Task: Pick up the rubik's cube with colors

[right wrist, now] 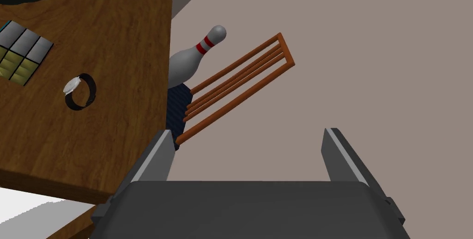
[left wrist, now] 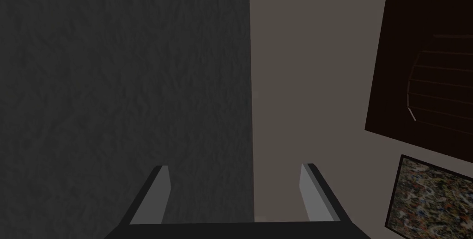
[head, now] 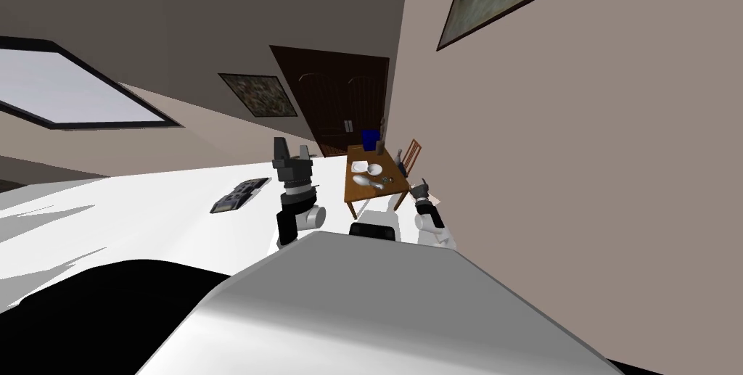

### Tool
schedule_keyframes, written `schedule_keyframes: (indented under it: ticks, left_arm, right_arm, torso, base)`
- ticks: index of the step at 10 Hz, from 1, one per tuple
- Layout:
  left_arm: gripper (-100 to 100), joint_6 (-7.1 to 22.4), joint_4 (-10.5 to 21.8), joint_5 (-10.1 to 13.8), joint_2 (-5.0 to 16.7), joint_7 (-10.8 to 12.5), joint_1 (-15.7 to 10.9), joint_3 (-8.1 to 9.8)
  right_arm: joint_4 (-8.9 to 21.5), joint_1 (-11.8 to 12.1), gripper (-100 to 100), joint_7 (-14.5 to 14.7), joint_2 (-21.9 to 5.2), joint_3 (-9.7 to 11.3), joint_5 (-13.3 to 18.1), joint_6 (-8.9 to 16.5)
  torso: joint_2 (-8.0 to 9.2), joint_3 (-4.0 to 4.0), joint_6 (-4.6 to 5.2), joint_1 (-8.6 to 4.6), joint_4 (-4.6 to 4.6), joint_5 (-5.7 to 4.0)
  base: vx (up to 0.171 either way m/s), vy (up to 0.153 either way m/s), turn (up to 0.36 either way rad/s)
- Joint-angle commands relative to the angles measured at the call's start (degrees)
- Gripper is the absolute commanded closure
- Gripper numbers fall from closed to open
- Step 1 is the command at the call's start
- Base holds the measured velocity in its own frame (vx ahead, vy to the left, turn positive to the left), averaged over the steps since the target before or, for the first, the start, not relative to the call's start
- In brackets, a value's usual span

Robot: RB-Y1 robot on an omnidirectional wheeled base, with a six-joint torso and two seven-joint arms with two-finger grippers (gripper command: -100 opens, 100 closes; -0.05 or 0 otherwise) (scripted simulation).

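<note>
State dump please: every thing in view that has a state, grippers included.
left gripper: open, empty
right gripper: open, empty
rubik's cube: resting on the table, not gripped
wristwatch: lying on the table beside the cube, strap looped shut
bowling pin: past the table's edge, base hidden
chair: standing by the table
door: shut
</note>
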Motion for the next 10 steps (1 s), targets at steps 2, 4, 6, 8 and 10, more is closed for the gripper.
schedule_keyframes:
  ticks: [2,4,6,8,10]
  left_arm:
    - [0,0.0,0.0,0.0,0.0,0.0,0.0,0.00]
    - [0,0.0,0.0,0.0,0.0,0.0,0.0,0.00]
    - [0,0.0,0.0,0.0,0.0,0.0,0.0,0.00]
    - [0,0.0,0.0,0.0,0.0,0.0,0.0,0.00]
    - [0,0.0,0.0,0.0,0.0,0.0,0.0,0.00]
  right_arm:
    - [4.6,-2.8,-100,-2.8,0.0,-0.5,-1.9,2.6]
    - [7.9,-4.3,-100,-4.6,0.0,-0.8,-3.1,4.2]
    - [10.7,-5.8,-100,-6.4,0.1,-1.2,-4.3,5.8]
    - [15.3,-8.8,-100,-9.8,0.1,-2.1,-6.8,8.9]
    - [18.1,-10.3,-100,-11.4,0.1,-2.7,-8.0,10.7]
  torso:
    - [-0.01,0.00,0.00,-0.02,0.00,0.00]
    - [-0.05,-0.03,-0.01,0.04,-0.01,0.01]
    - [-0.05,-0.03,0.00,0.02,-0.01,0.01]
    - [-0.05,-0.03,0.00,-0.01,-0.01,0.00]
    - [-0.07,-0.04,0.02,-0.02,-0.02,0.01]
  base:
    - [0.008,0.025,0.038]
    - [0.018,0.041,0.073]
    - [0.017,0.032,0.051]
    - [0.021,0.035,0.103]
    - [0.029,0.023,0.065]
